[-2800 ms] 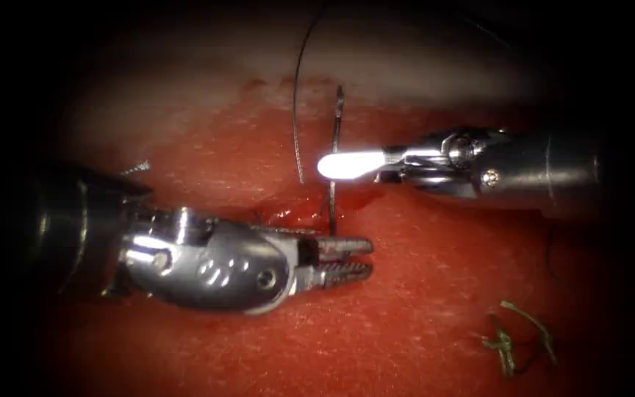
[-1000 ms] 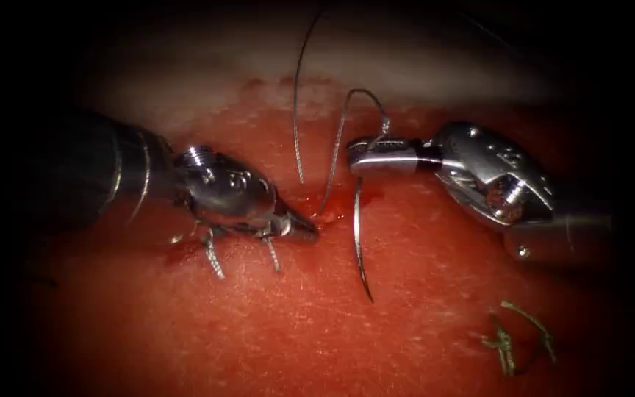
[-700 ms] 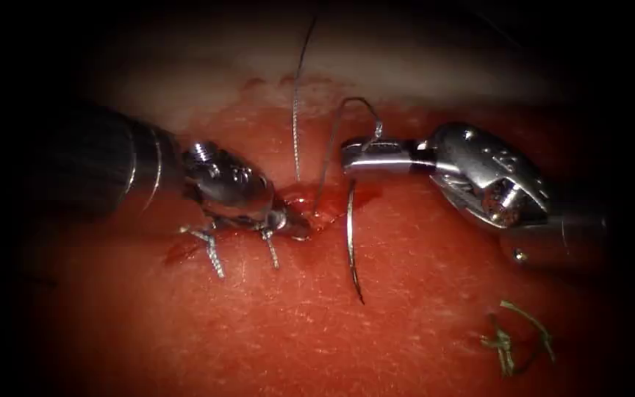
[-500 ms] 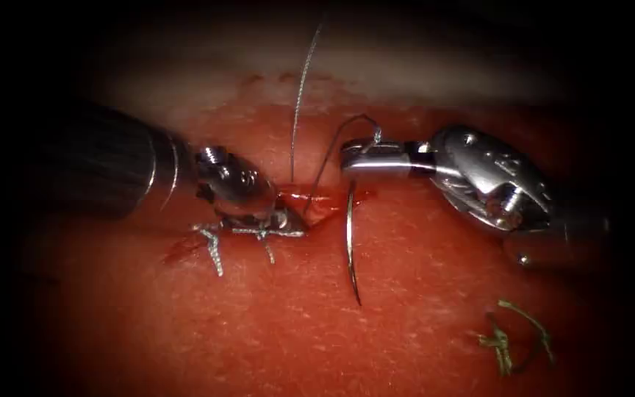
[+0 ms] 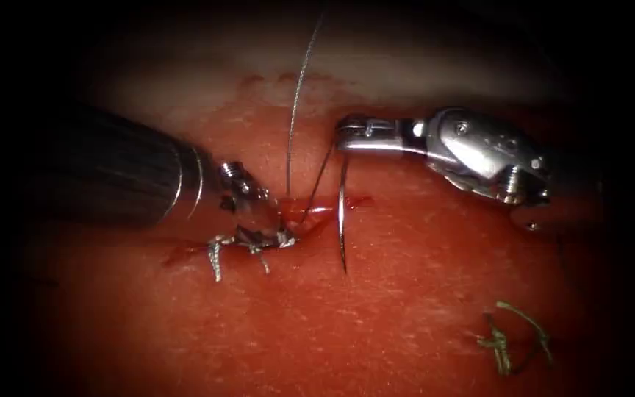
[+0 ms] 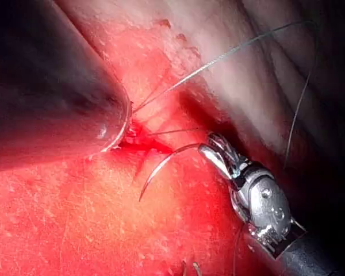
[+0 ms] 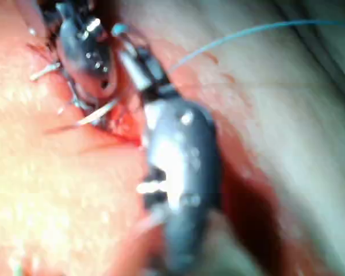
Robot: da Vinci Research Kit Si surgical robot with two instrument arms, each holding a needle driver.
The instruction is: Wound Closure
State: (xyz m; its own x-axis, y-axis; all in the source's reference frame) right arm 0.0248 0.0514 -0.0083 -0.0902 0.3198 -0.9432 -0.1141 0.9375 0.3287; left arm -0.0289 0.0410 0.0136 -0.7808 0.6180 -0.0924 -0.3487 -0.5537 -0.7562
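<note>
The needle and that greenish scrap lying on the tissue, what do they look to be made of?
The needle, held near its thread end by the right tool and hanging free of the tissue, looks like polished steel: thin, curved, with a bright glint. The greenish scrap looks like cut ends of braided thread: dull, limp and knotted, though its fibre cannot be told.

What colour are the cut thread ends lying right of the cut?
Greenish cut thread ends, best in the endoscope view.

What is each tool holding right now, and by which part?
The right tool holds the needle by its thread end, free of the tissue. The left tool presses at the cut; any hold cannot be told.
</note>
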